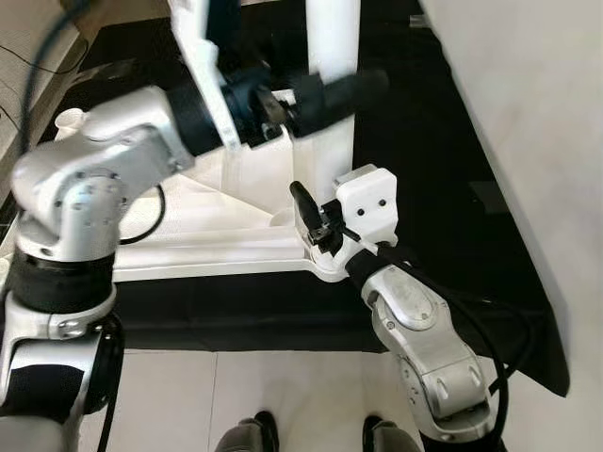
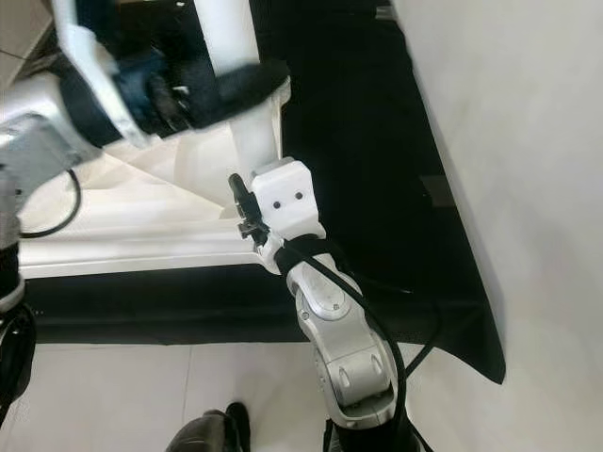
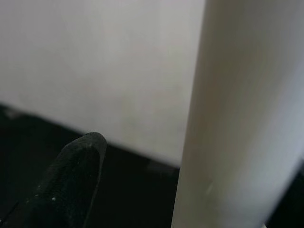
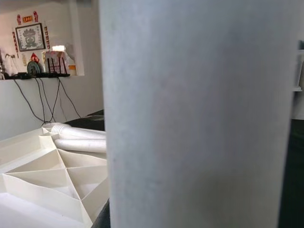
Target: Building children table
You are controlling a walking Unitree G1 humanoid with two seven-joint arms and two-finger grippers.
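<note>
Presently: upside-down white plastic tabletop with ribbed underside (image 1: 217, 212) on a black floor mat (image 1: 443, 169), one white cylindrical table leg (image 1: 332, 42) upright at its near right corner; left gripper (image 1: 325, 94) moving beside that leg; right gripper (image 1: 309, 215) beside the corner, finger state indeterminable.

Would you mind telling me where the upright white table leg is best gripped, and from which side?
I would grip the table leg on its smooth round shaft, above the corner of the upturned tabletop, coming in sideways from the robot's left, as the left gripper does. It stands vertical, so fingers straddle it squarely there.
</note>
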